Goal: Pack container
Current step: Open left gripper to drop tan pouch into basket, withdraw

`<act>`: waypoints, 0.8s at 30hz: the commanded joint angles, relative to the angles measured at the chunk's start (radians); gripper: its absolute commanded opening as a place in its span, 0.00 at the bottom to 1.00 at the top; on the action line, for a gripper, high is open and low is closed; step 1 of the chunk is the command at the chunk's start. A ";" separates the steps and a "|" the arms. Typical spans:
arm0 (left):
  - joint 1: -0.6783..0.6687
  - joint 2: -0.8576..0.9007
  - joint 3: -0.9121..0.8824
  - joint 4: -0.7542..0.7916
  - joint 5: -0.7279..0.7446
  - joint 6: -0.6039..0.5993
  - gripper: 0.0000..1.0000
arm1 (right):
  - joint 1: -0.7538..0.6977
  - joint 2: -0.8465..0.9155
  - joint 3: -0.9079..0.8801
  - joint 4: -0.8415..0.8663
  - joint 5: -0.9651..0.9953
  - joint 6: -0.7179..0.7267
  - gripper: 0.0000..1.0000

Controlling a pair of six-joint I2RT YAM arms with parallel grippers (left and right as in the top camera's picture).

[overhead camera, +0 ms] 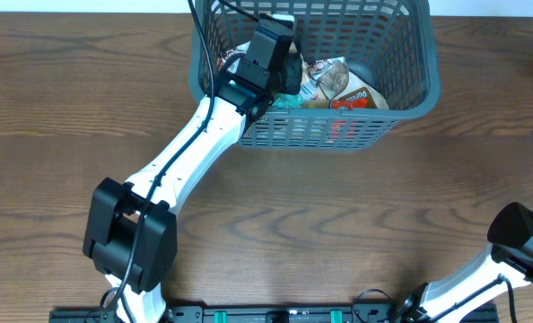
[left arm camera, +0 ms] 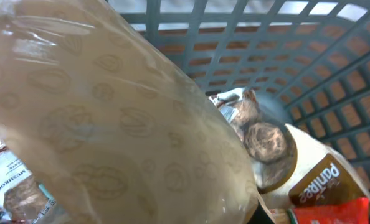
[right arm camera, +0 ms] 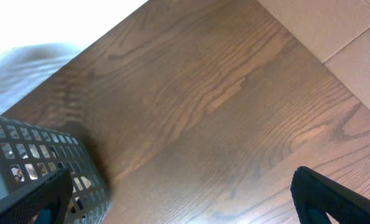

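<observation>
The container (overhead camera: 338, 135) is placed at the far edge of the desk (overhead camera: 338, 224). The left fingers (overhead camera: 283, 65) are positioned inside the container and are closed on a clear packet (left arm camera: 123, 124), holding it. The right fingers (right arm camera: 334, 199) are spread wide and empty, well apart from the container.

From overhead we look straight down on the table (overhead camera: 69, 90) and the container (overhead camera: 374, 130) at its far edge. Our left wrist view sits inside it, close against a pale packet (left arm camera: 110, 137). Our right wrist view shares only the container's corner.
</observation>
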 commanded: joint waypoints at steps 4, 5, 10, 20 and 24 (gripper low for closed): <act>0.005 0.013 0.011 0.009 -0.012 0.029 0.63 | -0.003 0.001 -0.006 -0.002 -0.004 0.014 0.99; 0.004 0.012 0.011 0.013 -0.012 0.043 0.78 | -0.003 0.001 -0.006 -0.002 -0.004 0.014 0.99; 0.005 0.012 0.012 0.025 -0.012 0.099 0.97 | -0.003 0.001 -0.006 -0.002 -0.004 0.014 0.99; 0.064 -0.040 0.156 0.014 -0.011 0.138 0.99 | -0.003 0.001 -0.006 -0.002 -0.004 0.014 0.99; 0.089 -0.063 0.251 -0.042 -0.002 0.172 0.99 | -0.003 0.001 -0.006 -0.002 -0.005 0.014 0.99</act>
